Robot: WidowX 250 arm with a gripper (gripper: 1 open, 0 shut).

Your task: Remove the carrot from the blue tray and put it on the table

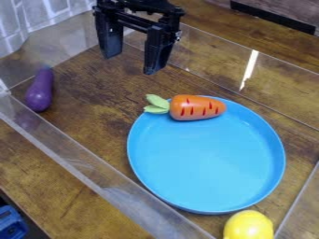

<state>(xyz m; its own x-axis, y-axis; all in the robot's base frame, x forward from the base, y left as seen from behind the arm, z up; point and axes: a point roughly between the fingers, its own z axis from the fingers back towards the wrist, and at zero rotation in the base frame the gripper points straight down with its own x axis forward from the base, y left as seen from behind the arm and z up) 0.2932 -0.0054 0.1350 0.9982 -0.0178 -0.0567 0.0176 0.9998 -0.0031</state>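
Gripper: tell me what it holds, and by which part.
Nothing. The gripper hangs open above the table, apart from the carrot, which lies on the tray.

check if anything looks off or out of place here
Nothing is spilled or damaged. The carrot lies on its side at the blue tray's far rim, its green top poking over the edge.

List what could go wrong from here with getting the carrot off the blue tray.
The carrot lies at the blue tray's upper rim, so a descending finger may strike the rim. The open claw hangs above and to the left of it and must shift over first. The carrot is rounded and may roll or squirt out when pinched. The acrylic wall limits where it can be set down.
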